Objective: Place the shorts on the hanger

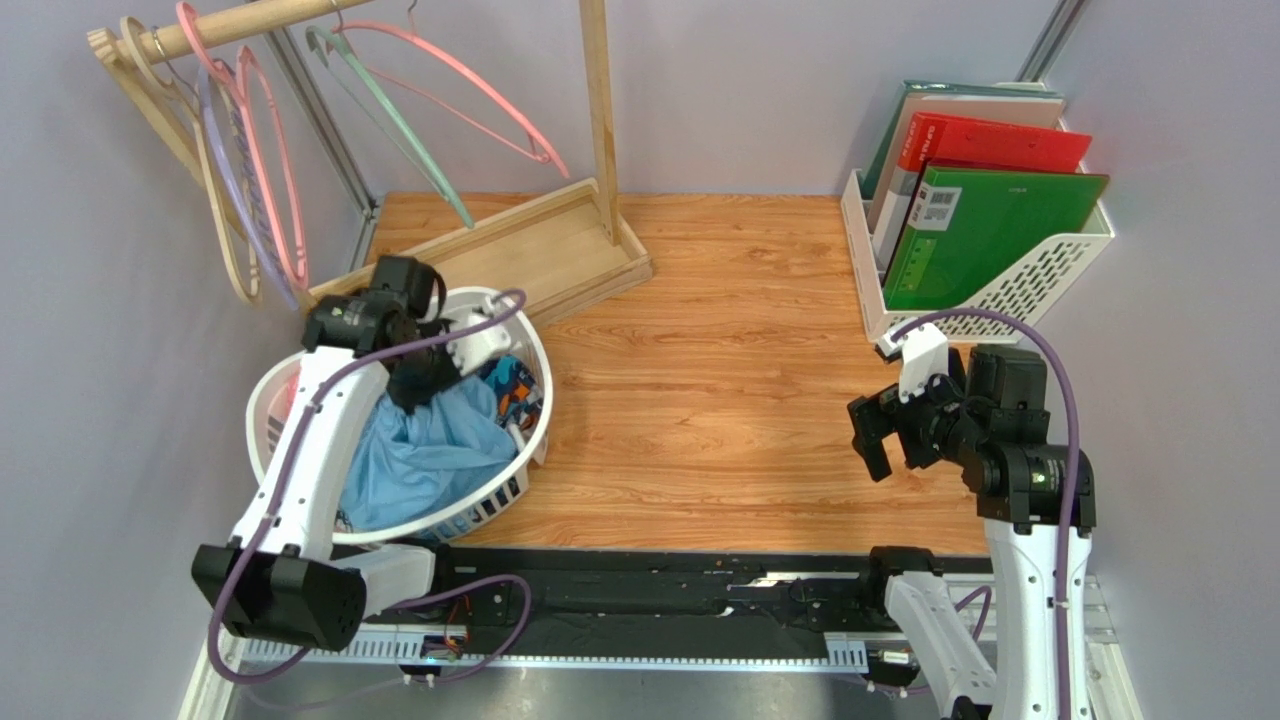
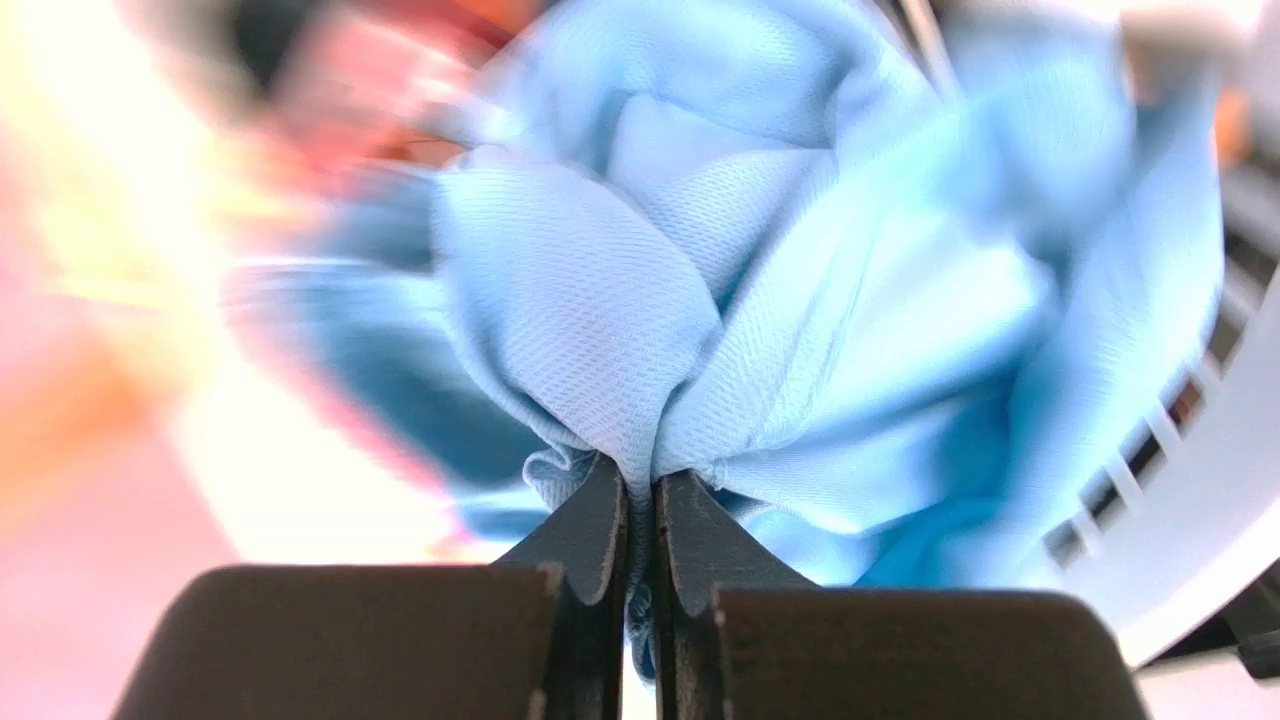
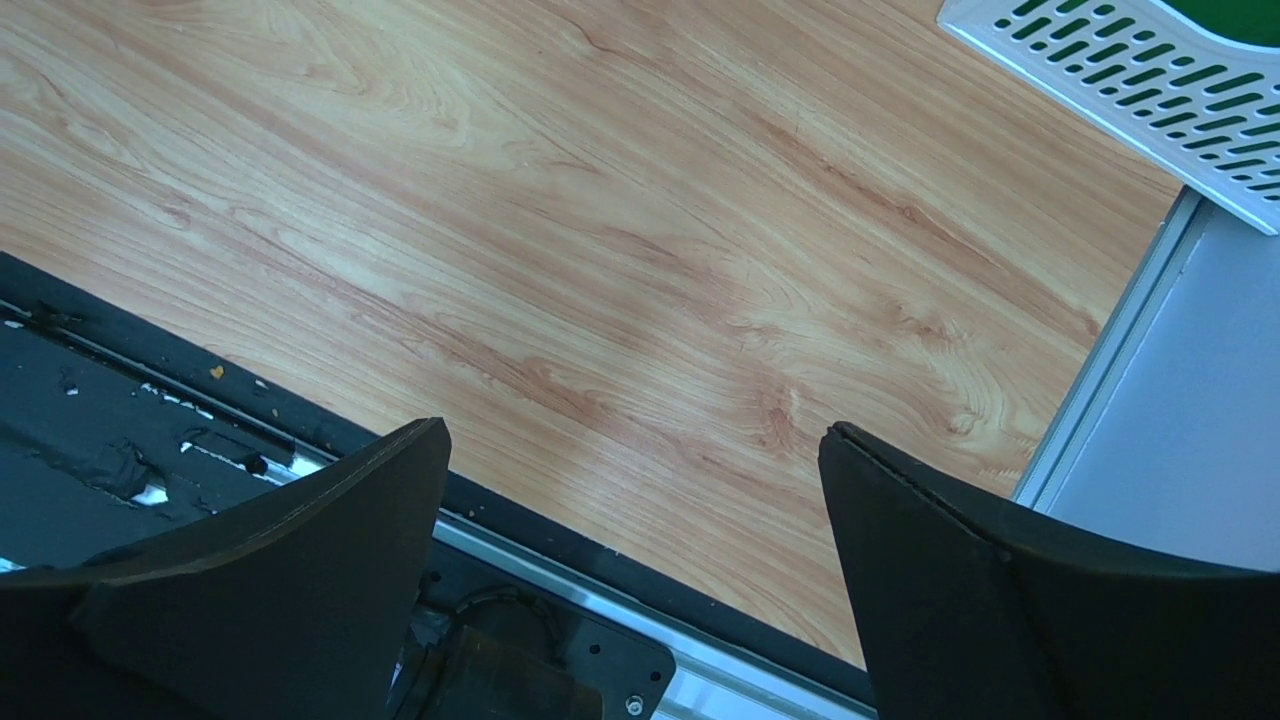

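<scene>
The light blue shorts lie bunched in a white laundry basket at the left. My left gripper reaches down into the basket. In the left wrist view it is shut on a pinched fold of the shorts, and the fabric fans out above the fingertips. The salmon-pink hanger hangs on the wooden rail at the back left, apart from both grippers. My right gripper hovers open over the table at the right. Nothing lies between its fingers.
A wooden rack base stands behind the basket. The rail also holds a mint-green hanger, pink ones and pale wooden ones. A patterned cloth lies in the basket. A white file rack with folders stands back right.
</scene>
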`<state>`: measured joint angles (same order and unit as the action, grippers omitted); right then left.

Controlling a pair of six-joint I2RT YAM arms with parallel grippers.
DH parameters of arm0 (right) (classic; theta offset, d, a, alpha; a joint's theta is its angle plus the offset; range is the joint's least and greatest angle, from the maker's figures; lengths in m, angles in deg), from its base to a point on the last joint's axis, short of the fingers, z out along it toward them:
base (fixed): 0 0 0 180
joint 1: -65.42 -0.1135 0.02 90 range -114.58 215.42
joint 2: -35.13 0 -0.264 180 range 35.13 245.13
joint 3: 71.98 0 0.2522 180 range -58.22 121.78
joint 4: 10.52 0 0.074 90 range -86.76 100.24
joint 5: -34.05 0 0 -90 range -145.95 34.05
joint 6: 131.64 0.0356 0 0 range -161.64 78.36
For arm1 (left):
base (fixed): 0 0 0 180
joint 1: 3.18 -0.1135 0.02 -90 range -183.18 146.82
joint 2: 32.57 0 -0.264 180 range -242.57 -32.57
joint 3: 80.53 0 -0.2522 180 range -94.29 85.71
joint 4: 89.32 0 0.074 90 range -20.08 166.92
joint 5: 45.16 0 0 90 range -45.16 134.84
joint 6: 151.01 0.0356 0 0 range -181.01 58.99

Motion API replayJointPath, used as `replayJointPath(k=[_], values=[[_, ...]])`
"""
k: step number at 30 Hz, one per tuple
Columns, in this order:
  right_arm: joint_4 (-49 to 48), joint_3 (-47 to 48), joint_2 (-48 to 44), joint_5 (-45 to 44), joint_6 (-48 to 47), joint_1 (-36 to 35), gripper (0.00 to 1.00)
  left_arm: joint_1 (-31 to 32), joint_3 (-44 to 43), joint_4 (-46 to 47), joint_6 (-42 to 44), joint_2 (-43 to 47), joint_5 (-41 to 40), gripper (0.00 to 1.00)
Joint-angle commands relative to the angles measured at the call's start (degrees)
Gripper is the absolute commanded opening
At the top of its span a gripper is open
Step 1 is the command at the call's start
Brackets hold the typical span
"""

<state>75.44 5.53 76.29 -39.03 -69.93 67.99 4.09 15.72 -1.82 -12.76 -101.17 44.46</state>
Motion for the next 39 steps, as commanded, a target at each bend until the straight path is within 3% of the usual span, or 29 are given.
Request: replayJointPath(k=[1, 9, 13, 19, 23, 28, 32, 39], values=[[-1.98, 2.87, 0.40, 2.75, 1.40, 0.24, 1.00, 2.74, -17.58, -17.50, -4.12, 0.13, 6.44, 0.00], [-2.33, 4.46, 1.11, 3.29, 2.36, 0.24, 1.00, 18.29, -39.84, -17.15, -12.81, -6.80, 14.26, 0.00], [-2.86, 4.54, 1.37, 3.64, 3.42, 0.24, 1.00, 26.03, -55.45, -15.57, -17.03, -11.98, 17.42, 0.00], [-3.74, 5.25, 2.51, 4.16, 5.88, 0.24, 1.00, 35.77, -78.23, -10.13, -22.06, -24.55, 16.03, 0.00], [-4.35, 6.56, 4.01, 4.87, 8.07, 0.33, 1.00, 41.59, -78.54, -0.65, -22.67, -27.20, 11.38, 0.00], [-5.85, 7.01, 5.76, 5.66, 11.67, 0.86, 1.00, 43.09, -76.34, 16.66, -26.97, -27.20, 8.30, 0.00], [-6.81, 7.01, 6.91, 7.50, 14.05, 1.74, 1.00, 43.44, -76.60, 28.78, -29.70, -27.99, 10.48, 0.00], [-7.43, 7.88, 8.31, 10.06, 16.08, 2.88, 1.00, 46.43, -74.50, 42.17, -29.71, -27.73, 11.45, 0.00]])
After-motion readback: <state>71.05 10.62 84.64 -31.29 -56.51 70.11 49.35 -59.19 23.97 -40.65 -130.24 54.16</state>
